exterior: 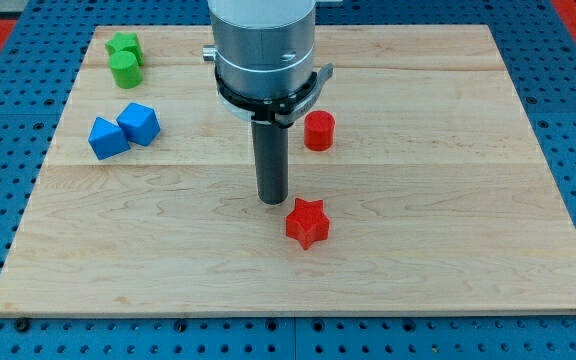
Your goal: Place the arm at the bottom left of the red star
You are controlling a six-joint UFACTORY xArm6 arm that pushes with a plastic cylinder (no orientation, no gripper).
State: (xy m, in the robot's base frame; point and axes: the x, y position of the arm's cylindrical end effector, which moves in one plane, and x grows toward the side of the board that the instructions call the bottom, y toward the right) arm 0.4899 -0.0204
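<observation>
Wooden board (448, 270) on blue pegboard. Red star (307, 222) lies low of centre; my tip (272, 200), bare rod holding nothing, sits just beside its upper left. Risk: swinging to bottom right clips the star, shoving it rightward; red cylinder (318, 131) well clear

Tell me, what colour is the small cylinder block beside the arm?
Red. The cylinder shows clearly in the camera view, above the red star.
</observation>
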